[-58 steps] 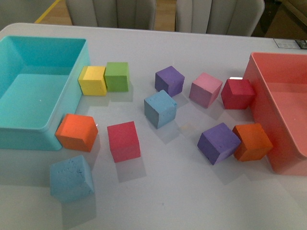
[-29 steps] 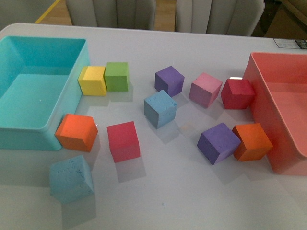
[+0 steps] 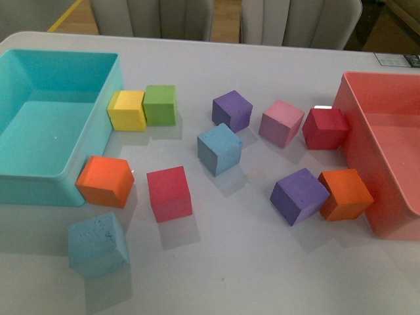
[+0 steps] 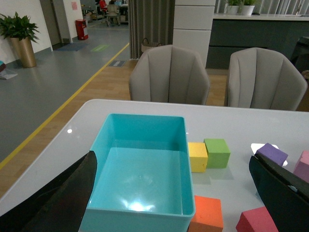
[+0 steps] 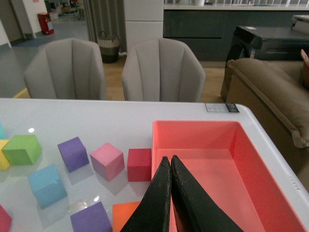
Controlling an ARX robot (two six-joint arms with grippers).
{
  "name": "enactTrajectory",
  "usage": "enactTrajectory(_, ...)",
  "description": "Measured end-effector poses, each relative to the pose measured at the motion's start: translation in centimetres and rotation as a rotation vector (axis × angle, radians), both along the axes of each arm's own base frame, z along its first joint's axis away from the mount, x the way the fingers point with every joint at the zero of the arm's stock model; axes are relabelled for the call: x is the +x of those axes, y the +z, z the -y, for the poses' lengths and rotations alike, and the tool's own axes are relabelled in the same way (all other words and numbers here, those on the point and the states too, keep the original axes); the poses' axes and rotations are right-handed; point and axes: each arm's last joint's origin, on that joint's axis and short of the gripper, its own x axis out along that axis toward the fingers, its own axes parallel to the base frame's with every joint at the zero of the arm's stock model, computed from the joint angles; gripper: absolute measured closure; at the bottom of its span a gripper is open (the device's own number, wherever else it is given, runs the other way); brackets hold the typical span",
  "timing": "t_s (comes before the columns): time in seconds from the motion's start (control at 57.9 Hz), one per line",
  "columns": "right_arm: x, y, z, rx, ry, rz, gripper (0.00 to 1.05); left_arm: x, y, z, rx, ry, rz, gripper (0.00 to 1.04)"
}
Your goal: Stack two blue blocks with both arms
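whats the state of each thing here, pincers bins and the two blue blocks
left pincer: open, holding nothing
right pincer: shut, holding nothing
near blue block: on the table, nothing on it
middle blue block: on the table, nothing on it
turquoise bin: empty
red bin: empty where visible

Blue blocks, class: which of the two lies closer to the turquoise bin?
The pitted blue block at front left, beside the orange block by the bin; the other blue block sits mid-table.
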Motion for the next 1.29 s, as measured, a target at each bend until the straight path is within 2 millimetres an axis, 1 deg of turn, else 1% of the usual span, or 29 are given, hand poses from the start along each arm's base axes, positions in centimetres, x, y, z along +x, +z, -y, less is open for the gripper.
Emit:
enactTrajectory(0.362, -0.7, -0.1, 0.0, 0.0, 0.0, 0.0, 1.03, 0.0, 0.0, 0.0, 0.0, 0.0, 0.0, 0.09)
enactTrajectory(0.449, -1.4, -0.5, 0.0, 0.0, 0.0, -0.034, 1.03, 0.0, 0.0, 0.0, 0.0, 0.0, 0.0, 0.09)
enactTrajectory(0.5, -1.7, -0.4, 0.0, 0.0, -0.001, -0.011, 1.03, 0.0, 0.0, 0.0, 0.0, 0.0, 0.0, 0.09)
enactTrajectory(0.794, -1.8, -0.3, 0.0, 0.0, 0.0, -0.005, 1.03, 0.0, 0.0, 0.0, 0.0, 0.0, 0.0, 0.09)
enactTrajectory(0.828, -1.8, -0.3, 0.0, -0.001, 0.0, -0.005, 1.01, 0.0, 0.0, 0.0, 0.0, 0.0, 0.0, 0.09)
enactTrajectory(0.949, -1.8, -0.3, 0.0, 0.0, 0.0, -0.005, 0.79, 0.0, 0.0, 0.0, 0.0, 0.0, 0.0, 0.09)
enactTrajectory(0.966, -1.8, -0.3, 0.0, 0.0, 0.0, -0.005, 0.77, 0.0, 0.0, 0.0, 0.0, 0.0, 0.0, 0.09)
enactTrajectory(1.018, -1.8, -0.3, 0.0, 0.0, 0.0, -0.005, 0.67, 0.0, 0.0, 0.0, 0.0, 0.0, 0.0, 0.09)
enactTrajectory(1.035, -1.8, -0.3, 0.0, 0.0, 0.0, -0.005, 0.65, 0.0, -0.1, 0.0, 0.007, -0.015, -0.022, 0.09)
enactTrajectory(1.087, -1.8, -0.3, 0.0, 0.0, -0.001, -0.005, 0.54, 0.1, -0.1, 0.4, 0.046, -0.148, -0.268, 0.09)
enactTrajectory(1.105, -1.8, -0.3, 0.0, 0.0, -0.001, -0.005, 0.49, 0.2, 0.0, 0.6, 0.043, -0.188, -0.359, 0.09)
enactTrajectory(1.122, -1.8, -0.3, 0.0, 0.0, -0.001, -0.005, 0.46, 0.5, -0.1, 1.0, 0.044, -0.231, -0.481, 0.09)
enactTrajectory(1.139, -1.8, -0.3, 0.0, 0.0, 0.001, -0.004, 0.4, 0.8, -0.5, 1.5, 0.049, -0.269, -0.566, 0.09)
enactTrajectory(1.191, -1.8, -0.3, 0.0, 0.0, 0.0, -0.004, 0.28, 1.7, -1.5, 2.7, 0.055, -0.331, -0.668, 0.09)
enactTrajectory(1.208, -1.8, -0.3, 0.0, 0.0, 0.0, -0.004, 0.23, 2.1, -1.7, 3.0, 0.058, -0.34, -0.68, 0.09)
enactTrajectory(1.243, -1.8, -0.3, 0.0, 0.0, 0.0, -0.004, 0.16, 2.8, -2.0, 3.8, 0.063, -0.357, -0.694, 0.09)
enactTrajectory(1.294, -1.8, -0.3, 0.0, 0.001, 0.0, -0.003, 0.08, 3.8, -2.6, 4.8, 0.047, -0.38, -0.709, 0.09)
